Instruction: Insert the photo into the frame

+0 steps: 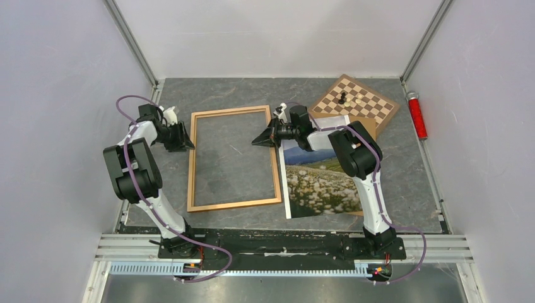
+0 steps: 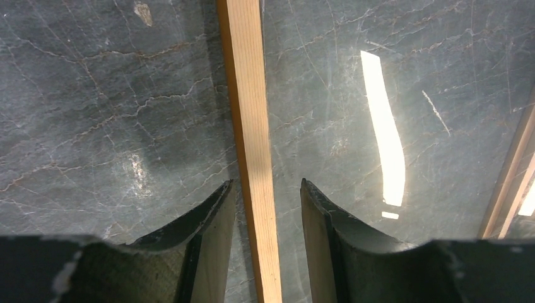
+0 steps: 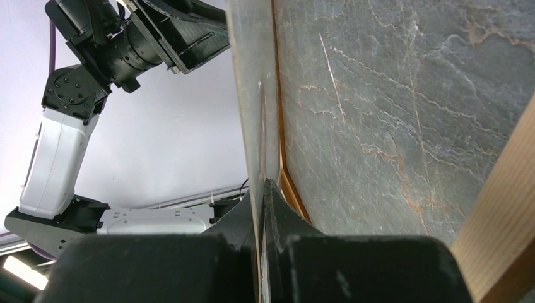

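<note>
- Light wooden picture frame (image 1: 235, 204) lying flat on the grey stone-look table (image 1: 404, 183), in the middle and a bit to the left.
- Grey table showing through the big hole of the picture frame.
- Photo (image 1: 322, 183) lying flat just to the right of the picture frame, outside it, picture side up: blue hills, cloudy sky, a field of white flowers.
- Left edge of the photo right beside the right bar of the picture frame; touching or not, hard to tell.
- Brown board (image 1: 364, 128) under the photo, peeking out at the far right corner and along the near edge.
- Left gripper (image 1: 187, 139) down at the left bar of the picture frame, nearer the far end.
- Its fingers (image 2: 211, 221) spread apart, one on each side of the wooden bar, with a thin strip of table showing between the bar and each finger, so not squeezing.
- Right gripper (image 1: 257, 142) pointing left, tip over the inside of the picture frame, close to the right bar and near the far end.
- Its two fingers pressed tight together.
- Tip above the table, not touching it.
- Chessboard (image 1: 366, 104) at the far right, behind the photo, with a few chess pieces (image 1: 342, 98) on it.
- Red tube (image 1: 416, 115) lying by the right wall, well apart from the picture frame.
</note>
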Robot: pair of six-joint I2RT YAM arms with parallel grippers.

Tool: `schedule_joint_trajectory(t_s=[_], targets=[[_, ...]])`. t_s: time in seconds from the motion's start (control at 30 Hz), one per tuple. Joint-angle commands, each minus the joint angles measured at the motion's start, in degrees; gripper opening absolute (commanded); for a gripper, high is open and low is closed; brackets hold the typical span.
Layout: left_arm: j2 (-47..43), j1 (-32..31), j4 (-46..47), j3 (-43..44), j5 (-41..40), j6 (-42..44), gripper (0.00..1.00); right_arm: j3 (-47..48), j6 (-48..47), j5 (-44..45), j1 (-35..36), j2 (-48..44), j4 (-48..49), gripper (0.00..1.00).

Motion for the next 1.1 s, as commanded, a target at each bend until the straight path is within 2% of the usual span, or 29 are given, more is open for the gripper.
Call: schedule_joint_trajectory(t_s=[0.0,0.2,1.07], targets=[[-0.65,-0.09,0.34,1.70,1.08,1.38,0.49,0.90,1.41,-1.69,0.43,-2.13,4.29,0.00],[-0.65,-0.09,0.45,1.61,0.85,1.51,0.49,0.05,4.20,-1.69,0.43,-2.12,6.90,0.00],[-0.56,-0.13,0.16,2.05,0.86,1.51,0.49,-1.01,4.49,-2.11,0.68,-2.46,8.03,0.00]])
